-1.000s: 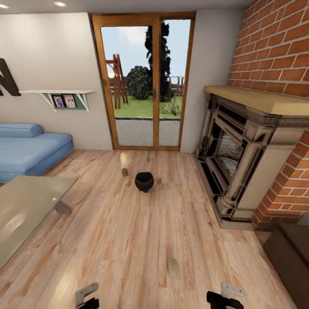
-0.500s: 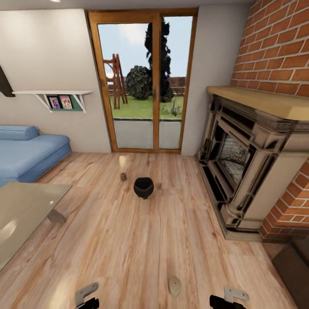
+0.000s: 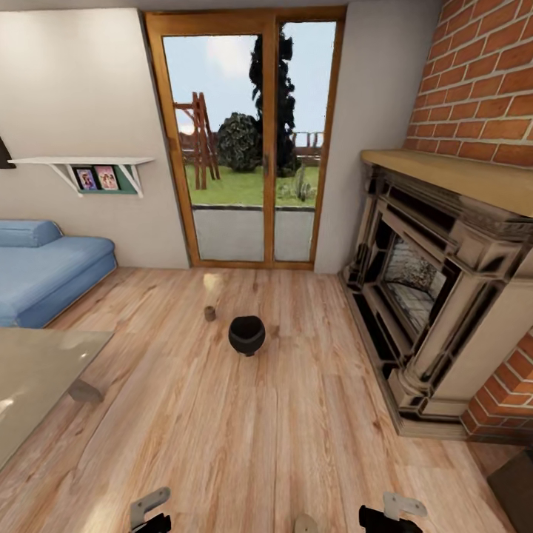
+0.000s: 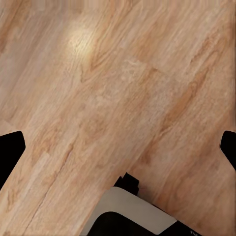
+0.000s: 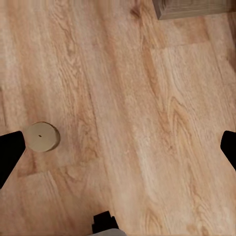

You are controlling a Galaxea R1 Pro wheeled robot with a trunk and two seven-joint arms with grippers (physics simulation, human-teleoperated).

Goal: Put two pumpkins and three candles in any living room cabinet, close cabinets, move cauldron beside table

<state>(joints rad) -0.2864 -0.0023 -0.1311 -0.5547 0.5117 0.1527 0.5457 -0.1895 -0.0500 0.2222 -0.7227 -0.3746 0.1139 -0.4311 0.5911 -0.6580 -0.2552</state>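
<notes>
Your small round black cauldron [image 3: 246,334] stands upright on the light wood plank floor [image 3: 244,437], out in the open in front of the wood-framed glass doors [image 3: 248,141]. Just beside it, toward the doors and to its left, stands 1 short beige-grey candle [image 3: 210,313], apart from the pot. A second stubby beige candle [image 3: 304,524] sits at the bottom edge of your head view, between the 2 arms and nearer the right one; in the right wrist view the same candle [image 5: 42,136] stands upright on the planks, close to 1 of the dark fingertips [image 5: 9,153].

The glossy grey coffee table top [image 3: 33,377] comes in at your left, with 1 angled slab leg [image 3: 86,391] under its corner, well apart from the cauldron. Behind it lies the blue sofa [image 3: 48,266], and a white wall shelf [image 3: 81,166] holds small pictures. The red-brick fireplace [image 3: 444,289] fills your right side.

Your left gripper [image 4: 118,147] has its fingers spread wide over bare floor, holding nothing. Your right gripper [image 5: 118,150] is likewise spread wide and empty, over bare planks, with a dark wooden corner [image 5: 189,7] at the far edge of its view.
</notes>
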